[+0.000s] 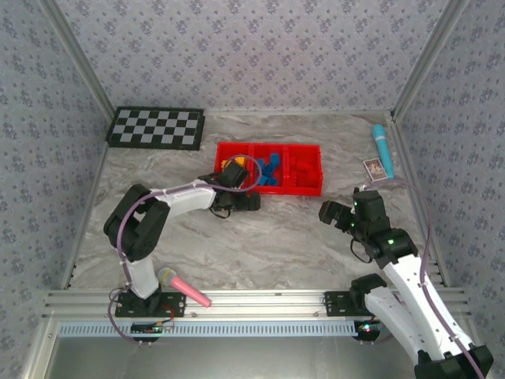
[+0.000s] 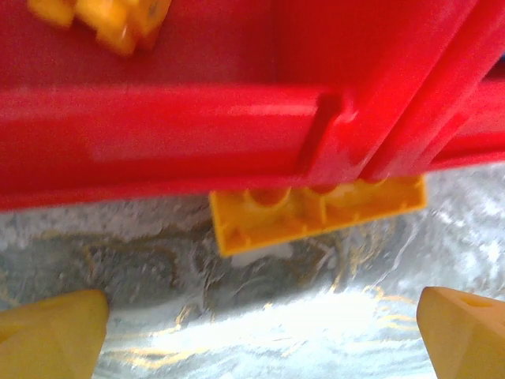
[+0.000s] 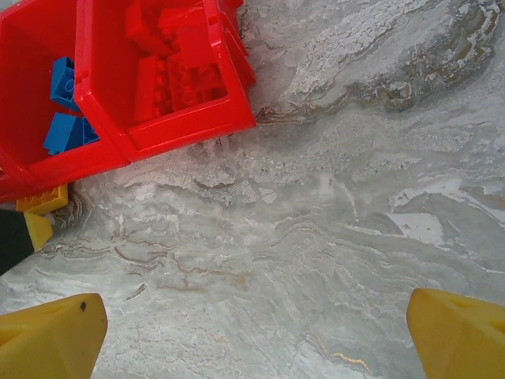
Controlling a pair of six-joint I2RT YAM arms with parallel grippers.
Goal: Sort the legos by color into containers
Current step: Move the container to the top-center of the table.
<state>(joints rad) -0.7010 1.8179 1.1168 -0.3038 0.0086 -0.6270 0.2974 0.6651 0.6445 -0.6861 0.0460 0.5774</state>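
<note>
**Orange brick lay outside the tray, both grippers spread**

The shallow, glossy red plastic tray [image 1: 268,145] sat near the middle of the table's far edge, split by moulded walls into three rectangular compartments. The table [image 1: 284,245] had a grey, marble-veined surface with a slight sheen.

Chunky orange pieces [image 1: 233,163] were in the left compartment, angular blue bricks [image 1: 271,170] in the middle one, and studded red bricks [image 3: 173,71] were heaped in the right one, hard to tell from the walls by colour.

One flat orange brick [image 2: 316,209], rectangular with raised round studs, lay on the table against the tray's near wall, its far edge hidden under the rounded rim.

The left gripper [image 1: 241,201] hung just in front of that wall, its blunt yellow fingers [image 2: 51,332] spread wide to either side of the brick and pinching nothing. The right gripper [image 1: 331,213] was over bare table towards the right edge, near the tray's near right corner, its wedge-shaped fingers [image 3: 47,335] likewise wide apart and empty.

A matte checkered board [image 1: 155,127] lay at the far left corner, and a pink-handled microphone toy [image 1: 183,286] lay at the near edge.
</note>
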